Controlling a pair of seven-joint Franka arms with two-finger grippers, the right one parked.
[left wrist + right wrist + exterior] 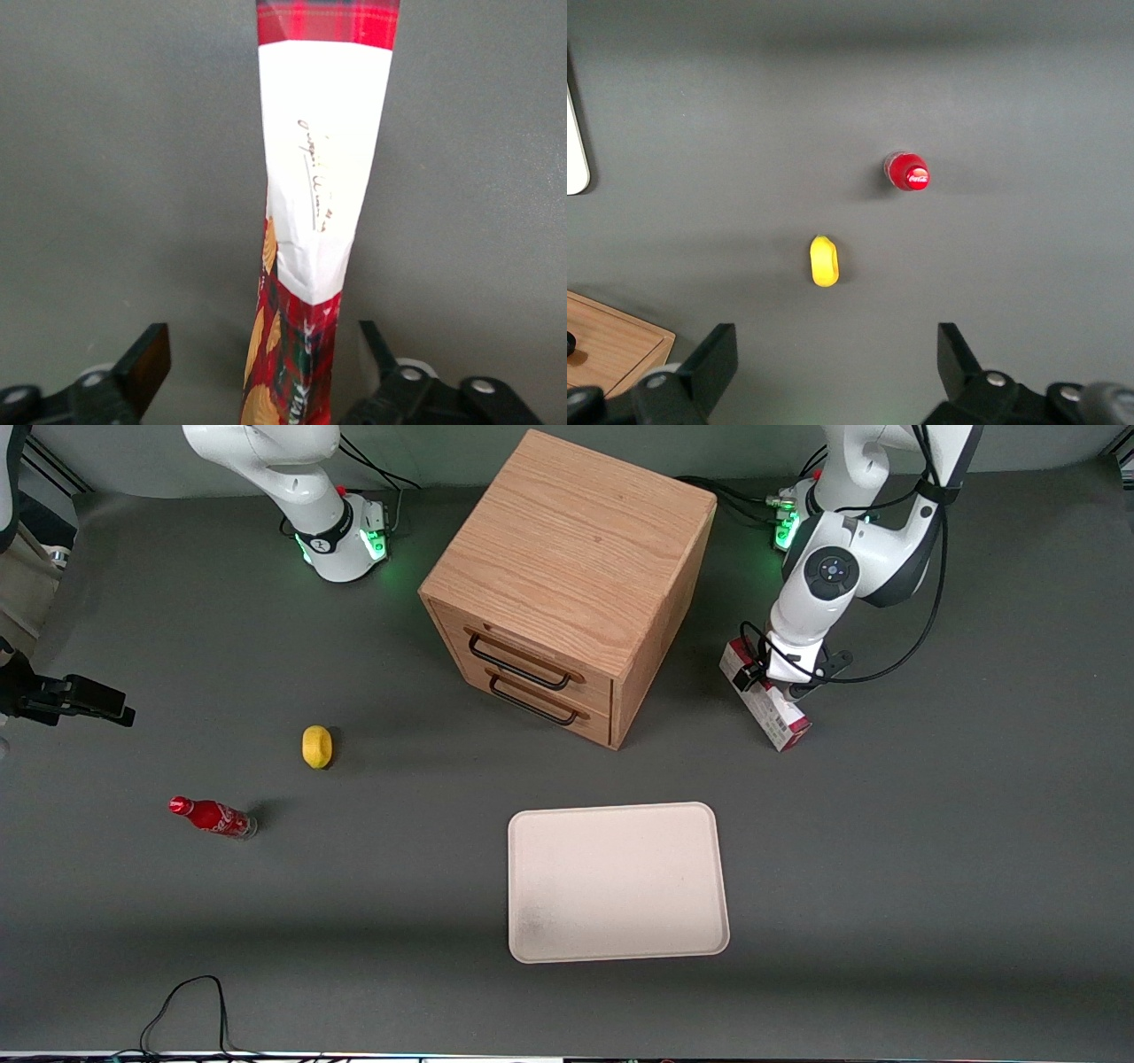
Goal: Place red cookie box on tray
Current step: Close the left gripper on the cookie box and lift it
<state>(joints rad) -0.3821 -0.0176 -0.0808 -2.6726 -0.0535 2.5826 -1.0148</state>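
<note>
Dark grey matting covers the whole worktop [930, 850], and the working arm's pincer [780, 684] hangs low over it, beside the wooden cabinet [567, 584] toward the working arm's end. Its fingers [146, 363] stand spread, one on each side of the red cookie box [767, 707], with a gap showing on both sides in the wrist view, so the pincer is released and nothing is grasped yet. The box stands on its long narrow side on the matting, slanted, its red end pointing toward the front camera.

Outward from there, the tray [532, 948] sits bare, nearer the front camera than the cabinet and well apart from the box. A lemon [316, 746] and a small red soda bottle [213, 817] lie toward the parked arm's end.

As I judge it, the task is barely begun: the approach looks made, but closing on the box, lifting it, carrying it to the tray and setting it down all remain.
</note>
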